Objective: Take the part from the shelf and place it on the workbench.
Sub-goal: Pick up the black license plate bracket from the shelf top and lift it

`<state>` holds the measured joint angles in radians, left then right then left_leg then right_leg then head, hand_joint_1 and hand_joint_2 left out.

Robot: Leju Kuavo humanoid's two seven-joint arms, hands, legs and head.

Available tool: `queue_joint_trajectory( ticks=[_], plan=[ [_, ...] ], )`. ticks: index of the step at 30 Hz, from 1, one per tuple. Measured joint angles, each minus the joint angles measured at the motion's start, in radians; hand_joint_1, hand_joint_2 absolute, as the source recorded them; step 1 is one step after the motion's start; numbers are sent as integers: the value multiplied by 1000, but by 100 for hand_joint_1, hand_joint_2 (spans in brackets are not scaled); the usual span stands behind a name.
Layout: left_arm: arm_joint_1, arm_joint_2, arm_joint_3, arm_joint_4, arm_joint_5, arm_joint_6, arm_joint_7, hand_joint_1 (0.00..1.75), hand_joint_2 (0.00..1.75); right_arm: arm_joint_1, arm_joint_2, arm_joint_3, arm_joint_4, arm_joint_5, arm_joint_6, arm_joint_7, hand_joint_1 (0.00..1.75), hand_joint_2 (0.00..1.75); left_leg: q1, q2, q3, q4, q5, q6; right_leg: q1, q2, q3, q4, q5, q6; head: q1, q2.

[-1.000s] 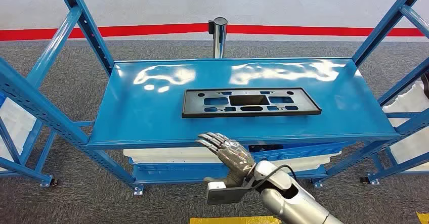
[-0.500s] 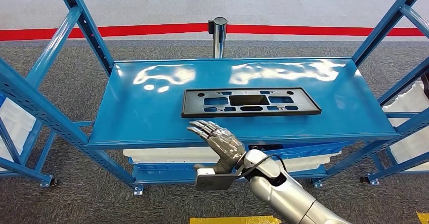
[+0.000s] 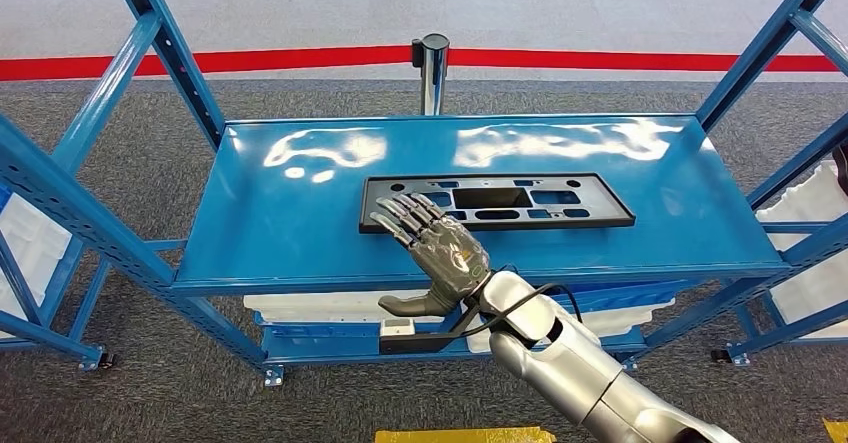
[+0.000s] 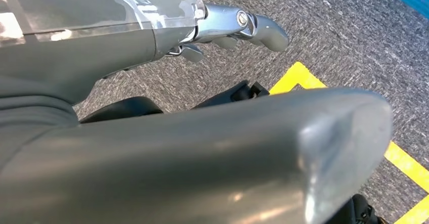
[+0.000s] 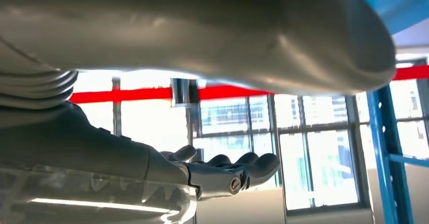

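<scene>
A flat black part (image 3: 603, 206) with several cutouts lies lengthwise in the middle of the blue shelf top (image 3: 280, 213). My right hand (image 3: 440, 243) reaches in over the shelf's front edge, its fingers (image 3: 400, 213) stretched out and spread above the part's near left end; I cannot tell whether they touch it. It holds nothing. In the right wrist view the same hand (image 5: 222, 176) is extended with its thumb apart. My left hand (image 4: 238, 24) hangs over the grey carpet with its fingers loose and nothing in it.
Blue slanted uprights (image 3: 160, 38) frame the shelf on both sides. A chrome post (image 3: 432, 68) and a red barrier belt (image 3: 250, 60) lie behind it. A lower level holds white bins (image 3: 330, 306). Yellow floor marking (image 3: 460, 435) runs near my feet.
My right hand has risen from below the shelf's front edge and moved forward, so its fingers now lie over the part's left end. The part has not moved.
</scene>
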<state>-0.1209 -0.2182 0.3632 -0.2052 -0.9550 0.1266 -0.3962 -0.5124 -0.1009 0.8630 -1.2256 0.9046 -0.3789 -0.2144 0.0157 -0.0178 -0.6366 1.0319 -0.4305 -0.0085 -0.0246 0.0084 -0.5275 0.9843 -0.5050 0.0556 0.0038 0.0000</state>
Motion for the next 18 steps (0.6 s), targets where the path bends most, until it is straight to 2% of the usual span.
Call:
queue_joint_trajectory(
  ticks=[3,10,18],
  plan=[
    [0,0,-3,0,0,0,3,0,0,-9,9,6,32,56,-36,14,0,0,0,0,0,0,0,0,0,0,0,0,0,0,0,0],
    [0,0,-5,0,0,0,8,0,0,-30,23,22,96,134,-54,30,0,0,0,0,0,0,0,0,0,0,0,0,0,0,0,0],
    [-1,0,-12,0,0,0,10,0,0,-69,46,53,174,280,-95,99,0,0,0,0,0,0,0,0,0,0,0,0,0,0,0,0]
  ],
)
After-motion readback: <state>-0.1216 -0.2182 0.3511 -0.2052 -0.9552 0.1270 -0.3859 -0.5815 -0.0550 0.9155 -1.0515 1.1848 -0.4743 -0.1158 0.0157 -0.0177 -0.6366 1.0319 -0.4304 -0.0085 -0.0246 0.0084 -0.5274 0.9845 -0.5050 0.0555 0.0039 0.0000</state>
